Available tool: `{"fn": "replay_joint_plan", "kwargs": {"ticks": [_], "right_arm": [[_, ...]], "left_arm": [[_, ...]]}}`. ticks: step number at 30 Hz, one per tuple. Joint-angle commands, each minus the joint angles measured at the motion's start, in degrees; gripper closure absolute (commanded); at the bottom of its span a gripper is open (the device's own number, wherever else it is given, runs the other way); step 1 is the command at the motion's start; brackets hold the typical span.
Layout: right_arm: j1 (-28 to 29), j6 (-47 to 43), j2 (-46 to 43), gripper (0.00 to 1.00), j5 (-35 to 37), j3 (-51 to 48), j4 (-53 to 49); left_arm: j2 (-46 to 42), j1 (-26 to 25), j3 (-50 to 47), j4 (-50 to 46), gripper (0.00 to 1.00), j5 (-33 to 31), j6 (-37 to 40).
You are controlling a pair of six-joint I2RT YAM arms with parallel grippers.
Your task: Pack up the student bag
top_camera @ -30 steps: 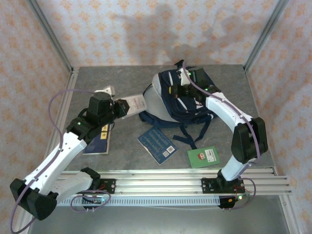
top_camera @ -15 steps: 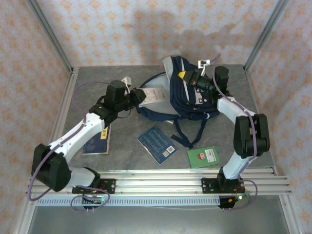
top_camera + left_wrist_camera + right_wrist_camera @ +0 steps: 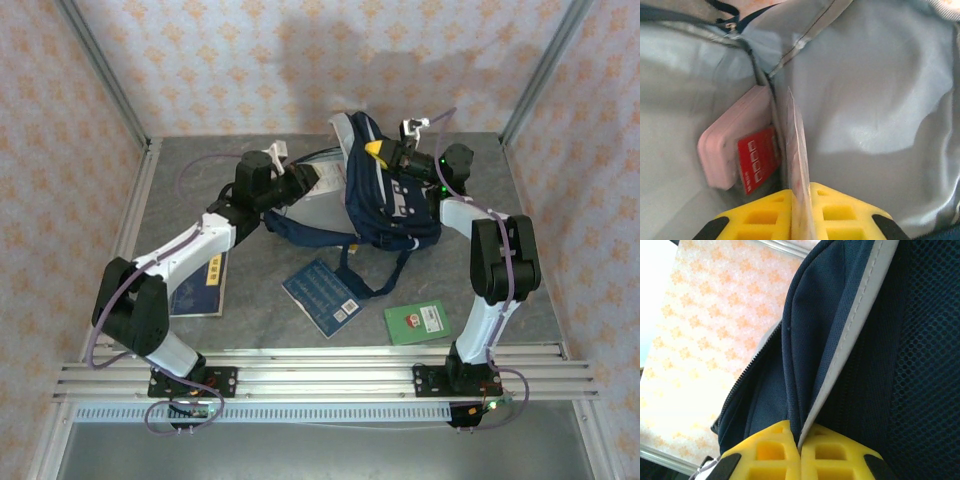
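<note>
The student bag point(image 3: 392, 205) is navy with white patches and lies at the back centre of the table, its mouth held open to the left. My right gripper point(image 3: 384, 152) is shut on the bag's upper rim point(image 3: 840, 340), a navy fold with grey piping, which is pinched between the yellow fingers point(image 3: 765, 450). My left gripper point(image 3: 308, 182) is at the mouth, shut on a thin white booklet point(image 3: 799, 150) seen edge-on inside the light-grey lining point(image 3: 875, 100). A pink case with a red label point(image 3: 735, 155) lies inside, to the left of the booklet.
On the table in front of the bag lie a blue book point(image 3: 322, 297) and a green book point(image 3: 418, 321). A dark blue booklet point(image 3: 205, 287) lies at the left beside my left arm. A bag strap point(image 3: 375, 285) trails forward. Metal rails point(image 3: 330, 375) run along the near edge.
My left gripper carried the white booklet rightwards from the left of the table into the bag's mouth. My right gripper raised the bag's rim up and back, tipping the bag upright.
</note>
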Motion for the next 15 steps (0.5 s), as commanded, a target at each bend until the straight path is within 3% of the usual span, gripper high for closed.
{"fn": "replay_joint_plan", "kwargs": {"ticks": [1,8,15], "right_arm": [[0.17,0.29,-2.43,1.00,-0.17,4.54,11.11],[0.87,-0.99,-2.59,1.00,0.24,4.28,10.81],[2.60,-4.28,-2.59,1.00,0.51,4.10,7.54]], "left_arm": [[3.63,0.31,3.96,3.20,0.87,2.53,0.44],[14.13,-1.85,13.36,-0.15,0.87,3.11,2.55],[26.98,-8.23,28.92,-10.09,0.85,-0.69,6.01]]}}
